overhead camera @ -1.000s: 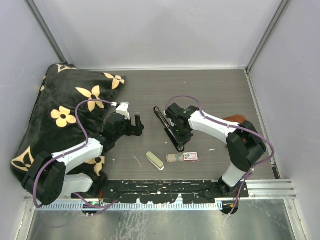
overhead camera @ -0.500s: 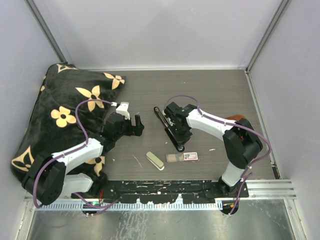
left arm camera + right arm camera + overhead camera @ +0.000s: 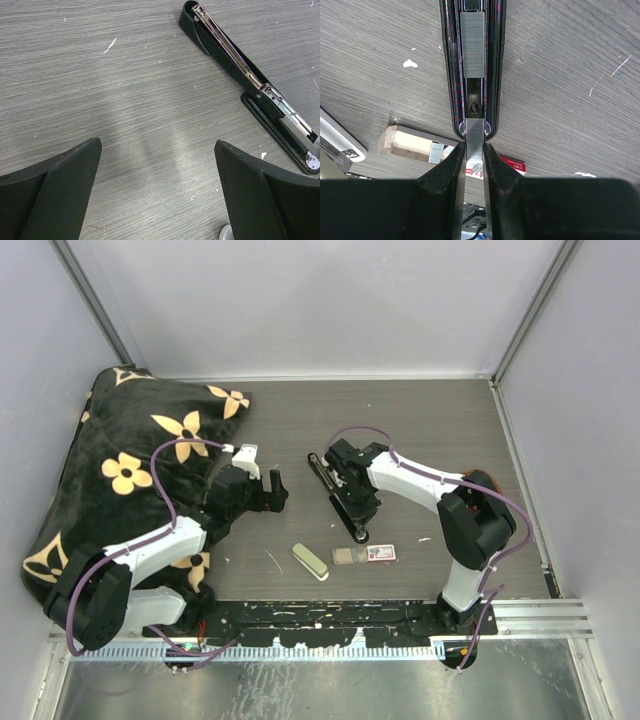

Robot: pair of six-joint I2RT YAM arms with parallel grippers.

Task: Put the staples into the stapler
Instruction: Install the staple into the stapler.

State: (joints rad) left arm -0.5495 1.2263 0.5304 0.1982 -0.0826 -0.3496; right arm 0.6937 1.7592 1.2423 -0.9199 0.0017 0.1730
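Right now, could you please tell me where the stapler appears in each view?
Top: stapler lies open, diagonal, at table centre.
Left wrist: stapler upper right, diagonal.
Right wrist: stapler top centre, right pincer holding staples at its near end.
Landmark: red-and-white box beside the stapler's near end, in top and right wrist; absent from left wrist.

Stapler (image 3: 225, 50), black, swung open flat, lies diagonally mid-table with its chrome channel facing up. One silvery staple strip (image 3: 472, 45) sits in the channel. A second strip (image 3: 474, 135) lies at the channel's rounded end, pinched between the fingers of the right gripper (image 3: 474, 152).
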